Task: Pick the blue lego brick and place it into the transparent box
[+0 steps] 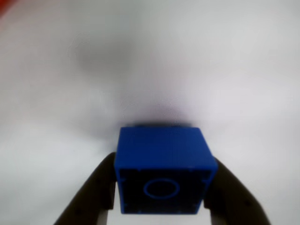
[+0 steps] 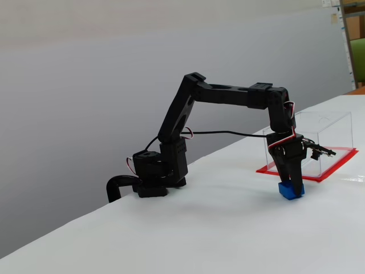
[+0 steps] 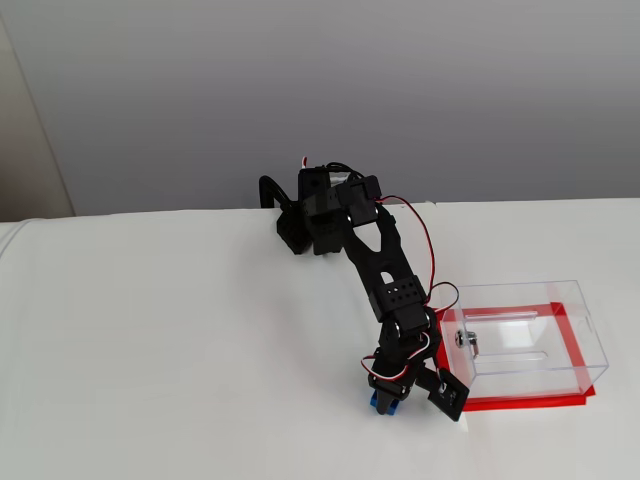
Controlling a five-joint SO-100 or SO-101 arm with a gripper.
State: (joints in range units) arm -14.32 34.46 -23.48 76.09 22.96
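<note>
The blue lego brick [image 1: 161,154] sits between my two black fingers, which press on its left and right sides; its hollow underside with a ring faces the wrist camera. My gripper [image 1: 163,160] is shut on it. In a fixed view the gripper [image 2: 291,184] points straight down with the brick [image 2: 291,191] at or just above the white table, in front of the transparent box [image 2: 328,128]. In another fixed view the gripper [image 3: 385,396] and the brick [image 3: 378,402] are beside the box's [image 3: 530,330] near left corner, outside it.
The box stands on a red flat base [image 3: 520,403], with a small silver lock [image 3: 465,340] on the face toward the arm. The arm's base [image 2: 151,177] is clamped at the table's far edge. A red corner [image 1: 3,5] shows in the wrist view.
</note>
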